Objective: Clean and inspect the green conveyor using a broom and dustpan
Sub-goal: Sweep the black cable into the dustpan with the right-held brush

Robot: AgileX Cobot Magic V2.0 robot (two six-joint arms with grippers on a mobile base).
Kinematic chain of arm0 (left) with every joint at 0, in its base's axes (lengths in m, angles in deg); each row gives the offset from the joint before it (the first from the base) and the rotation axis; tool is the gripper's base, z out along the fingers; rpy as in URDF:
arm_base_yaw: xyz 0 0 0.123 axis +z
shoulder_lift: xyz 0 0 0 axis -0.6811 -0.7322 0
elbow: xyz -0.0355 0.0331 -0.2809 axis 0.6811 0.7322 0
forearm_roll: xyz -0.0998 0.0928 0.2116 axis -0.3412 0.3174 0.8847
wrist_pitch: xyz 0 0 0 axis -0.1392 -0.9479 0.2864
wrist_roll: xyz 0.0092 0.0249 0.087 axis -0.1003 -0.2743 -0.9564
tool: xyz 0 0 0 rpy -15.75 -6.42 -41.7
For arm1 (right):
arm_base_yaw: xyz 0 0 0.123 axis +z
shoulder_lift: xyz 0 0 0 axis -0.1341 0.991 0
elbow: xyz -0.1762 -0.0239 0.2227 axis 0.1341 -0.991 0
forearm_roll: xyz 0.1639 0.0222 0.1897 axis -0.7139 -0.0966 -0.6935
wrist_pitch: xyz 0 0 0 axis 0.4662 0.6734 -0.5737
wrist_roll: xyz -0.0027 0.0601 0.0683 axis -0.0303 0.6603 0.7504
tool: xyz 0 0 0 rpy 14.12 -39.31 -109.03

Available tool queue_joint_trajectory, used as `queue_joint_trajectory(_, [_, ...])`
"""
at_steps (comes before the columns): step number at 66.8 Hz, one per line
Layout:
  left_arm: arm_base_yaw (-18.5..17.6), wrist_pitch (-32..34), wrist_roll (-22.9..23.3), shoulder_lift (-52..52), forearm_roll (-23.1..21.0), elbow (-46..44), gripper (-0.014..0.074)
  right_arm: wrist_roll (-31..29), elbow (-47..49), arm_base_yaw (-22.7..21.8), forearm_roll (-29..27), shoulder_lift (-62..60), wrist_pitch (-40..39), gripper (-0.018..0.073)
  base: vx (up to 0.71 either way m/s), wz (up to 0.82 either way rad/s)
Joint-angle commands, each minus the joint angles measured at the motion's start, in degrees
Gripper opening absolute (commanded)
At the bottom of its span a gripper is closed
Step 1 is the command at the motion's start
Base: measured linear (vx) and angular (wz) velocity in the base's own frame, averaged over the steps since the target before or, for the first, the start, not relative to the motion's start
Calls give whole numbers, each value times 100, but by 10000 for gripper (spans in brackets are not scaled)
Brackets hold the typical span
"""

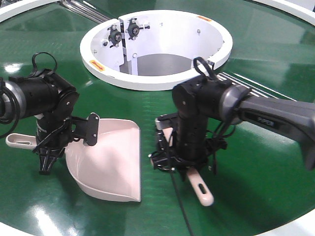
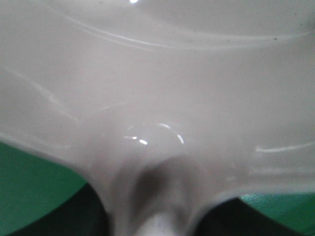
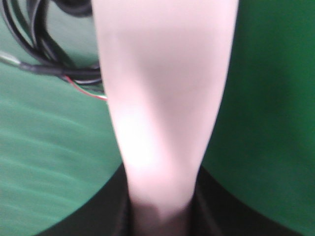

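Seeing my left gripper (image 1: 48, 156) clamped on the pale pink plastic dustpan (image 1: 110, 157), right gripper (image 1: 173, 162) squeezing the slim pink plastic broom (image 1: 201, 188).

- Green conveyor (image 1: 256, 167): smooth, glossy belt, lights mirrored in it.
- Dustpan (image 1: 110, 157): pale pink plastic, smooth, soft sheen.
- Broom (image 1: 207, 197): same smooth pink plastic handle.
- Central housing (image 1: 162, 78): white, smooth, nearly matt.
- Left arm (image 1: 44, 96) and right arm (image 1: 197, 105): black casings, matt.

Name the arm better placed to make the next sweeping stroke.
Right, probably: the right gripper is shut on the broom, low over the green conveyor beside the open lip of the dustpan. The left gripper only holds that dustpan by its handle.
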Motion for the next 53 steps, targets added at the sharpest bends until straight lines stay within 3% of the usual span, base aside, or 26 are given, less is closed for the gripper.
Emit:
queue_joint_trajectory(1, [-26,-109,77,307,161,-147,2,-119,473,97,-435,-77,433,-4,0,0])
queue_joint_trajectory(15, [-26,-109,77,307,161,-147,2,-446,1052,517,-1125,260,433,-4,0,0])
queue_joint_trajectory(32, [-26,-109,77,307,161,-147,2,-721,1785,1165,-1266,241,433,-4,0,0])
queue_joint_trajectory(53, [-26,-109,77,307,161,-147,2,-722,1808,953,-1127,-68,427,-4,0,0])
